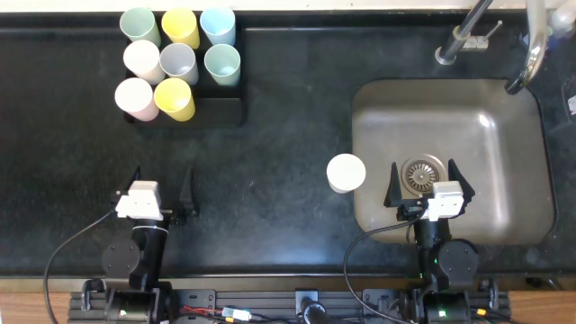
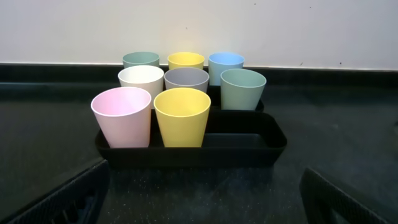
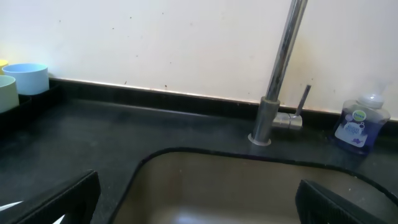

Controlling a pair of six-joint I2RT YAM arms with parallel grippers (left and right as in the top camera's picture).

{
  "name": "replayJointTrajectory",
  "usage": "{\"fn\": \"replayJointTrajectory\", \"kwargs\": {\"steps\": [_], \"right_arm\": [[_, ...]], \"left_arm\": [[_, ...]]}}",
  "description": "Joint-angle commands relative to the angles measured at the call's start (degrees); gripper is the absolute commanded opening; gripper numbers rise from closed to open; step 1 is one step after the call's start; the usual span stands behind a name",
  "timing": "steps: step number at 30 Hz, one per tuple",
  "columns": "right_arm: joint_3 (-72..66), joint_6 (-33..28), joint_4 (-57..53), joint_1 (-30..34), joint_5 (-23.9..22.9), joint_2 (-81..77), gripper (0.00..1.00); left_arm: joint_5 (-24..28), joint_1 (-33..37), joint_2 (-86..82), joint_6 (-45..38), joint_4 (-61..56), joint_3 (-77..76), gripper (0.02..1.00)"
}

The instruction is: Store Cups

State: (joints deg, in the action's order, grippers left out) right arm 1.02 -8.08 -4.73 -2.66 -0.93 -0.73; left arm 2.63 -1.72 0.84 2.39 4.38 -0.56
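Observation:
A black tray at the counter's back left holds several cups in pink, yellow, white, grey, green and blue; its front right slot is bare. In the left wrist view the pink cup and a yellow cup stand nearest in the tray. One white cup stands alone on the counter just left of the sink. My left gripper is open, low on the counter in front of the tray. My right gripper is open over the sink, to the right of the white cup.
The steel sink takes up the right side, with a faucet behind it and a soap bottle at the back right. Dark counter lies between tray and sink.

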Motion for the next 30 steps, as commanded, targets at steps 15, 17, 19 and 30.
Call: {"fn": "replayJointTrajectory", "kwargs": {"steps": [15, 17, 19, 30], "right_arm": [[-0.74, 0.39, 0.33, 0.07, -0.09, 0.48, 0.996], [-0.74, 0.85, 0.33, -0.17, 0.48, 0.48, 0.998], [-0.72, 0.83, 0.72, -0.31, 0.44, -0.20, 0.996], [33.57, 9.75, -17.68, -0.35, 7.34, -30.14, 0.996]], "left_arm": [[1.18, 0.59, -0.66, -0.26, 0.07, 0.11, 1.000], [1.18, 0.59, -0.66, -0.26, 0.07, 0.11, 1.000], [1.16, 0.59, -0.66, -0.26, 0.07, 0.11, 1.000], [1.16, 0.59, -0.66, -0.26, 0.07, 0.11, 1.000]]}}
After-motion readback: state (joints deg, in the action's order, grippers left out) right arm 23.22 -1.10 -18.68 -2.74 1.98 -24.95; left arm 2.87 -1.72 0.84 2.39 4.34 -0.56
